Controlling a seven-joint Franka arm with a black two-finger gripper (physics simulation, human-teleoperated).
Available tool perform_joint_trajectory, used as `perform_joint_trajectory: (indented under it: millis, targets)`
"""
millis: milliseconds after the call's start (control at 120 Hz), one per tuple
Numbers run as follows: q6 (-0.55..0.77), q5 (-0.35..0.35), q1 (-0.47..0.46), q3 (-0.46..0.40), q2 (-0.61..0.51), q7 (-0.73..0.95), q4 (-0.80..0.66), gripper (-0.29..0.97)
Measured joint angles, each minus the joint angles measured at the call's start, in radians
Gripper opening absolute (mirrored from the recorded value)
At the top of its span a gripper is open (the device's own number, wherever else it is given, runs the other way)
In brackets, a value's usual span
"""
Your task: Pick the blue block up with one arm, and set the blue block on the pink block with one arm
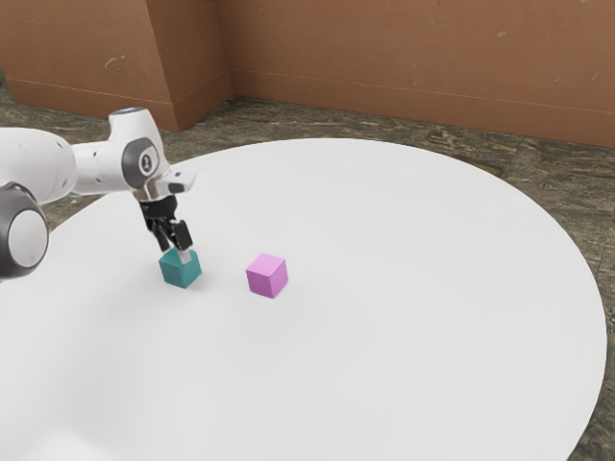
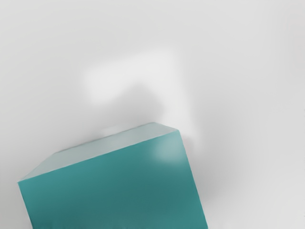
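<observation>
Exterior view, nearby: one other item is sitting on the round, white, matte table (image 1: 432, 288). This is the pink-violet, matte, cube-shaped pink block (image 1: 267, 276). It is standing flat, toward the exterior view's right of the teal-toned, matte, cube-shaped blue block (image 1: 183, 272), near but apart.
In the way: bare tabletop is running betw. the two blocks. The white, glossy, jointed arm (image 1: 67, 173) is coming in from the exterior view's left, on the blue block's side away from the pink block.
Gripper: the black two-finger gripper (image 1: 176, 245) is hanging straight down over the blue block, its tip right at the block's top face.
Claw state: cannot tell whether it is open or clamping the block, since tip and block top are overlapping in the exterior view.
Blue block, where: it is sitting low at the tabletop directly under the gripper, in the table's part toward the exterior view's left. Contact w/ the surface is not readable.
Wrist view: the blue block (image 2: 119, 191) is looming large just under the hand, one broad flat face turned toward the camera. A soft grey shadow is falling on the white surface beside it.
Counts: 1 blue block, 1 pink block, 1 arm, 1 gripper, 1 table.
Edges: the table rim is curving round. The blue block is lying closer to the rim at the exterior view's left than the pink block is, and both are sitting in from the edge.
Open room: wide bare white surface is spreading toward the exterior view's right and toward the camera.
Beyond rim: dark mottled stone-look floor (image 1: 557, 163) and brown plaster-look walls (image 1: 384, 48) are surrounding the table.
</observation>
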Motion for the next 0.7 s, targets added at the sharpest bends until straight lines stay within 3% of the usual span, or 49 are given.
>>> perform_joint_trajectory:
  millis: [700]
  targets:
    - [-0.014,-0.009,0.003,0.009,0.063,-0.157,0.065,0.68]
